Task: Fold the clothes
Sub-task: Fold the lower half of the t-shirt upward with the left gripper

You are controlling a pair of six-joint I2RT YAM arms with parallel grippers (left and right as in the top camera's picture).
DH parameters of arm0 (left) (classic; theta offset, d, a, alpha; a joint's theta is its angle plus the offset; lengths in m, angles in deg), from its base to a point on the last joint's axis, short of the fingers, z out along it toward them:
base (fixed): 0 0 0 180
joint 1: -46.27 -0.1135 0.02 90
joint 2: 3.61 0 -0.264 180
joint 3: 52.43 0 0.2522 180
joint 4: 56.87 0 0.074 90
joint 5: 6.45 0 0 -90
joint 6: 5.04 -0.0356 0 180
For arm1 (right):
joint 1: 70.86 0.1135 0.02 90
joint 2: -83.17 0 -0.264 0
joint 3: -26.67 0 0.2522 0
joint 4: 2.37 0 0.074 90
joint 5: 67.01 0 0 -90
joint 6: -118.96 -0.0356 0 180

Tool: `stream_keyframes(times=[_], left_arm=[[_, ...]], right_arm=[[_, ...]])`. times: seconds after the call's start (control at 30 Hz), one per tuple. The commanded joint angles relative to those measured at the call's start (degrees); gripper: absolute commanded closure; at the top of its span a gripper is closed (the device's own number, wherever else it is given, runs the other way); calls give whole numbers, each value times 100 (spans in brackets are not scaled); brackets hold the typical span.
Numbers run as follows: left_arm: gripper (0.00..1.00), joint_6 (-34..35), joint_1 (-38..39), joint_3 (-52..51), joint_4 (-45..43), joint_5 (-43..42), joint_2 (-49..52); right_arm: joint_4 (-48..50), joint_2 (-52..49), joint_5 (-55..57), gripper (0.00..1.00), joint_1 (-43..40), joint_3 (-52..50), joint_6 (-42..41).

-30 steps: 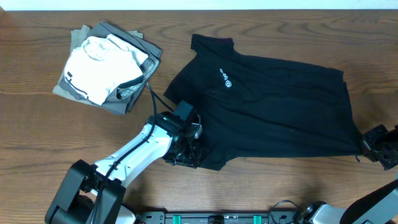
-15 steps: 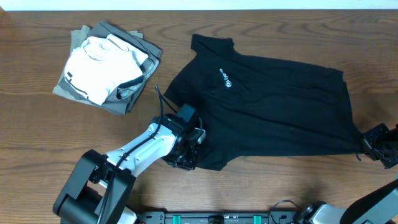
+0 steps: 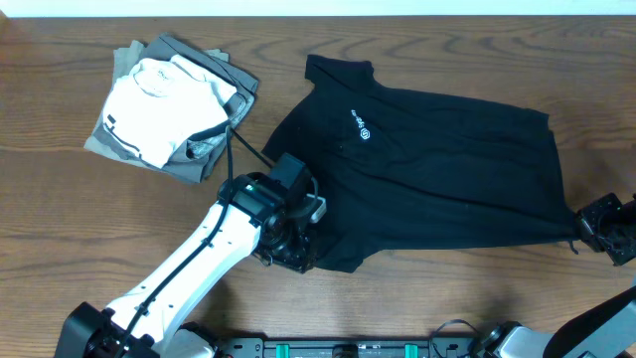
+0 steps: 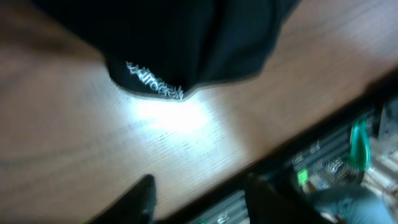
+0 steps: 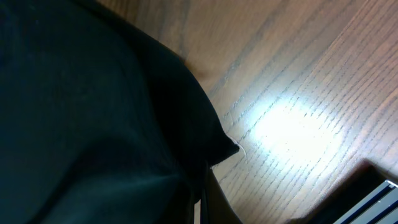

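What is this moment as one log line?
black polo shirt spread out | left gripper open by its sleeve | right gripper shut on its corner

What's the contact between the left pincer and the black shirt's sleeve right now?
Apart. The left wrist view shows the open left pincer with lit bare table between its fingertips and the black shirt sleeve edge.

No text is legible. The shirt [image 3: 447,169] bears a white chest logo [image 3: 361,125] and a sleeve mark [image 4: 155,84], both unreadable.
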Motion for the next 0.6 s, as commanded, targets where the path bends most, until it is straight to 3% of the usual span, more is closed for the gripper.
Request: stream_keyframes(times=[0.0, 0.47, 0.57], left_arm=[[39, -33, 13, -203, -437, 372, 229], [38, -455, 2, -374, -1515, 407, 1764], [51, -457, 2, -374, -1554, 409, 1768]], right_arm=[[26, 35, -35, 99, -37, 79, 52], [22, 35, -164, 99, -37, 79, 120], [22, 35, -164, 99, -37, 79, 120]])
